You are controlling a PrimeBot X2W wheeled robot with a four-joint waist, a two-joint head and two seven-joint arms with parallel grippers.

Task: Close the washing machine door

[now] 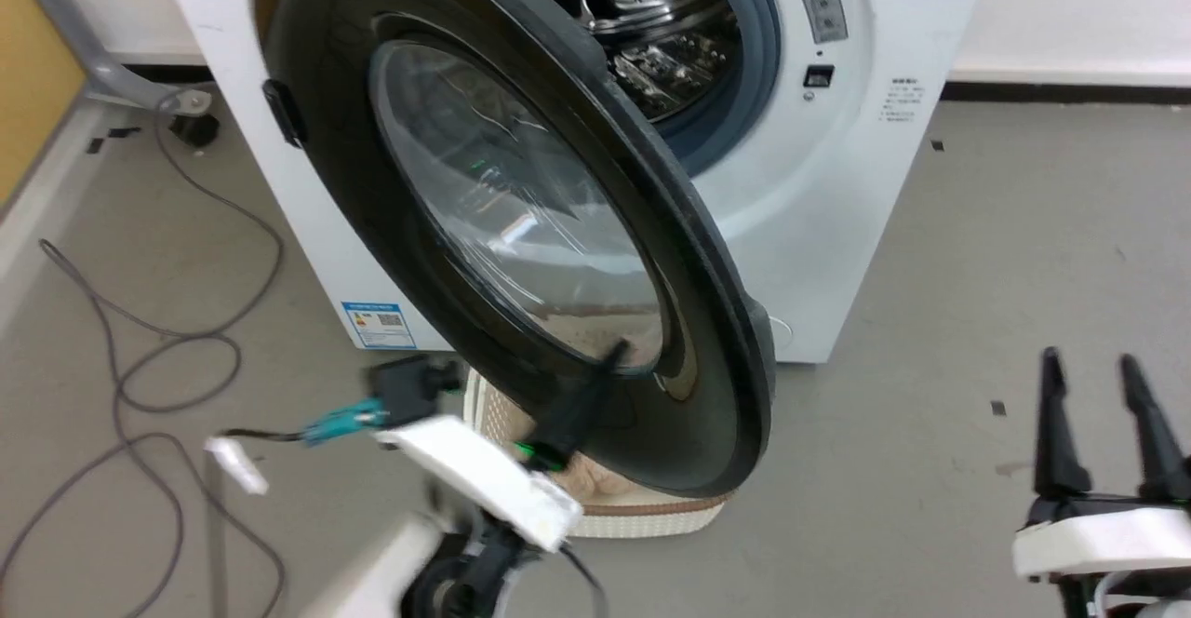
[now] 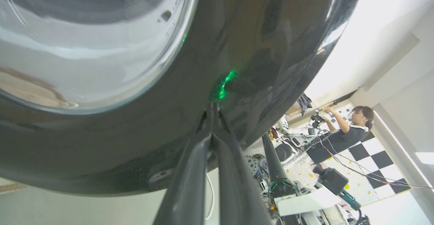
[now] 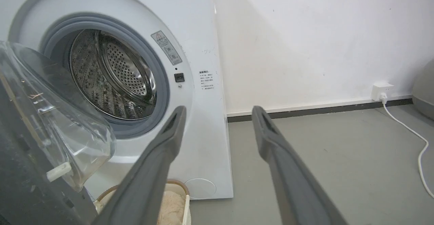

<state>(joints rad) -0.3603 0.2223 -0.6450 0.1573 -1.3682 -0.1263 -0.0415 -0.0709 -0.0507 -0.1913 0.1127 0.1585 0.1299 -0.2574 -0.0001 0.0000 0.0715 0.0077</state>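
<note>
washing machine [image 1: 819,227]: white, drum uncovered | washing machine door [image 1: 521,218]: swung out before the drum, partly open | basket [image 1: 642,511]: under door | left end effector [image 2: 212,116]: fingers closed together, tips in front of door's black face | right end effector [image 1: 1089,367]: open, empty, well apart from door

The door [image 1: 507,227] has a glossy black plastic face and a clear, smooth glass window [image 2: 84,48]. The drum [image 3: 118,69] is shiny perforated steel, its seal [image 3: 164,86] matt grey rubber. The machine [image 1: 819,227] is smooth white, and the floor [image 1: 1023,227] is matt grey.
</note>
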